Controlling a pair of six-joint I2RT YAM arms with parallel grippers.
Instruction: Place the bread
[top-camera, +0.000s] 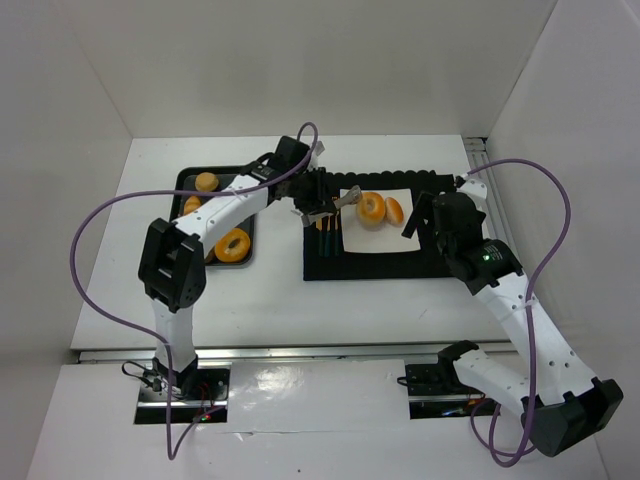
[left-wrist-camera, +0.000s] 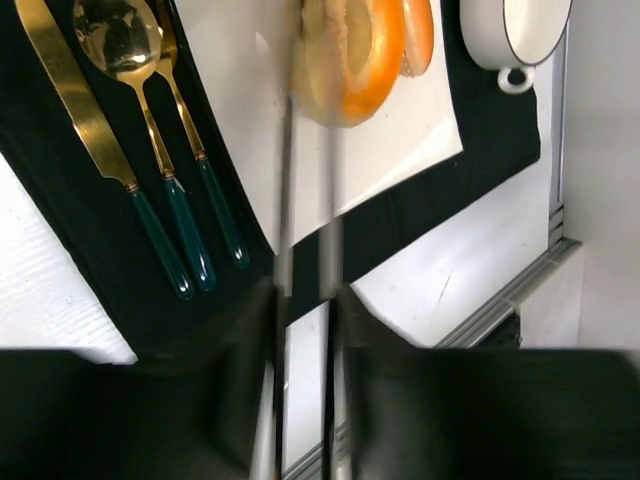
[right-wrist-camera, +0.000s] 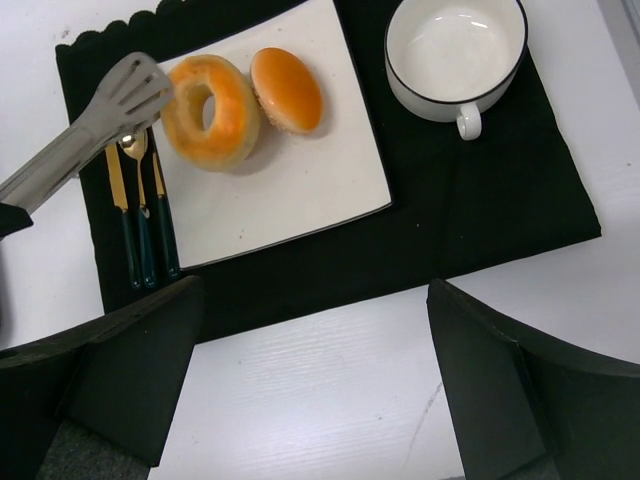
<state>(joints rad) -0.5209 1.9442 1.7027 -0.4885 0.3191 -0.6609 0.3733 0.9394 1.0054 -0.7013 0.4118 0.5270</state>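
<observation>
A ring-shaped glazed bread (top-camera: 372, 208) and a small round bun (top-camera: 395, 210) lie side by side on the white square plate (top-camera: 380, 240). My left gripper (top-camera: 312, 200) is shut on metal tongs (top-camera: 347, 197), whose tips are at the ring bread's left edge. In the left wrist view the tongs (left-wrist-camera: 305, 200) run from my jaws up to the ring bread (left-wrist-camera: 350, 50). I cannot tell whether they pinch it. The right wrist view shows the tongs (right-wrist-camera: 90, 130) beside the ring bread (right-wrist-camera: 210, 108) and bun (right-wrist-camera: 286, 88). My right gripper (top-camera: 425, 215) is open and empty above the mat's right side.
A black placemat (right-wrist-camera: 480, 190) bears the plate, gold cutlery with dark handles (left-wrist-camera: 150, 150) left of it, and a white bowl (right-wrist-camera: 455, 50) at the right. A dark tray (top-camera: 185, 180) at the left holds three more breads, one being a large ring (top-camera: 232, 245).
</observation>
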